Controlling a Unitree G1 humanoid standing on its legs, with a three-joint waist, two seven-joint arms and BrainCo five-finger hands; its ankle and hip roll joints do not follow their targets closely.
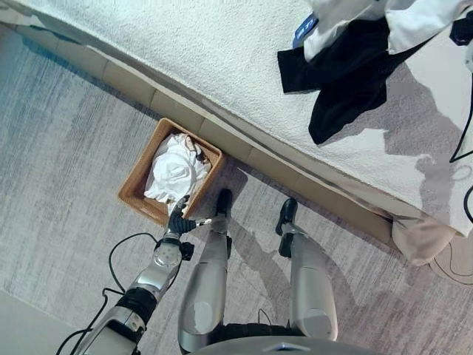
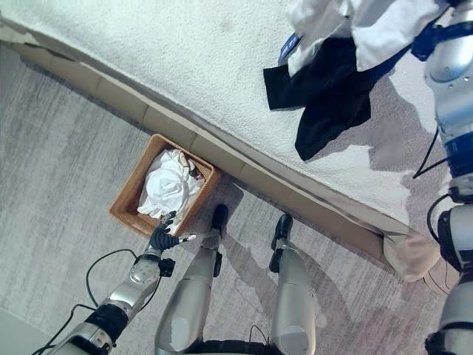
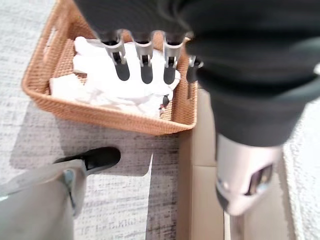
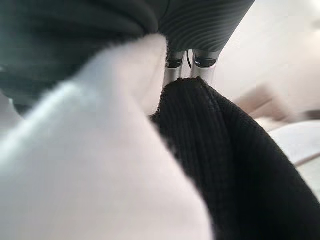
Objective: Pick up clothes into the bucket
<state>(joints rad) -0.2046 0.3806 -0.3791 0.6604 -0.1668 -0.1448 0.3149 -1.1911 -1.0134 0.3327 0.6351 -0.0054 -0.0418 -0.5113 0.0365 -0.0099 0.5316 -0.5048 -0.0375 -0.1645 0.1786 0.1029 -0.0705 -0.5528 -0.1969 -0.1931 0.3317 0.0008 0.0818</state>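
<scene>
Bed (image 1: 222, 52) – black garment (image 1: 347, 81) and white garment (image 2: 355, 26) heaped at 1 o'clock. Basket (image 1: 133, 185) on floor holds white clothes (image 1: 174, 170). Left robot hand (image 2: 162, 235) relaxed over rim. Right robot hand (image 4: 190, 70) in cloth – gripping it; trailing garments may snag, drop short.

White and black clothes (image 4: 150, 165) hide the right hand (image 4: 190, 70) fingertips.

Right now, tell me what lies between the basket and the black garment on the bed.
In the left eye view, the bed's tan side panel and bare white bedspread separate basket from black garment.
</scene>
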